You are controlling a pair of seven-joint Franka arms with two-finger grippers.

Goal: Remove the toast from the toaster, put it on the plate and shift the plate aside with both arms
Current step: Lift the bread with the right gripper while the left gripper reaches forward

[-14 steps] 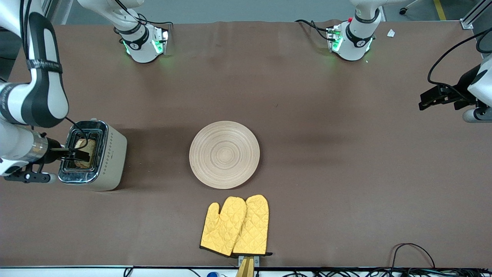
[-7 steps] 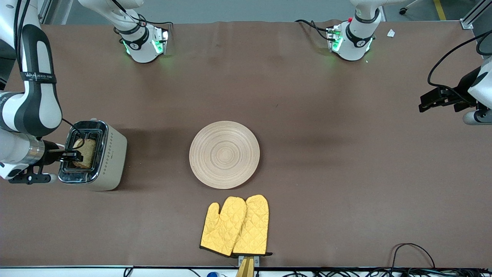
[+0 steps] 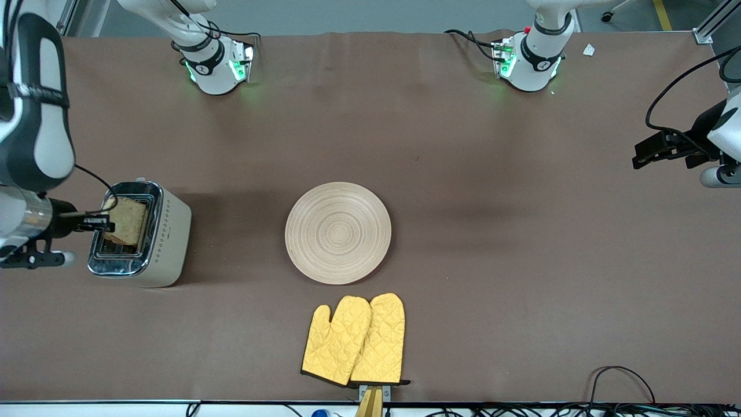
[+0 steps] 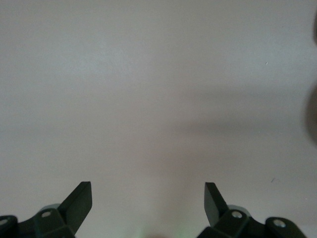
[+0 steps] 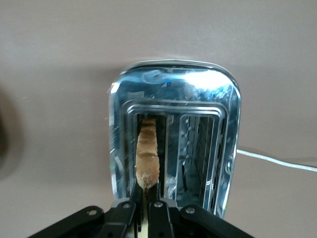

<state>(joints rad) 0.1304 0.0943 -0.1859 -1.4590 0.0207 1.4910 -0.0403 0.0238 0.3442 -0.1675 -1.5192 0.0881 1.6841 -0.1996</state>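
Two arms: both work from bases along the table's edge farthest from the front camera.

Front view, plate (image 3: 338, 233): round, pale wood with ring grooves, lying flat at mid-table; it serves as the landmark.
Front view, toaster (image 3: 140, 233): stands toward the right arm's end of the table from the plate, well apart from it, slots facing up.
Front view, toast (image 3: 125, 220): brown speckled slice, standing partly out of a toaster slot, well apart from the plate.
Front view, right gripper (image 3: 103, 222): over the toaster, fingers closed on the toast's edge.
Front view, left gripper (image 3: 645, 152): hangs over bare table toward the left arm's end, well apart from the plate; this arm waits.
Front view, oven mitts (image 3: 355, 340): two yellow quilted mitts lying side by side, overlapping, nearer to the front camera than the plate and close to its rim.

Left wrist view, left gripper (image 4: 147, 202): both fingers (image 4: 79, 203) spread wide, nothing between them, only plain table surface below.

Right wrist view, right gripper (image 5: 143, 206): fingers pinched together on the slice's top edge.
Right wrist view, toast (image 5: 147, 158): seen edge-on, rising from one slot of the shiny toaster (image 5: 218, 144); the second slot holds nothing visible.
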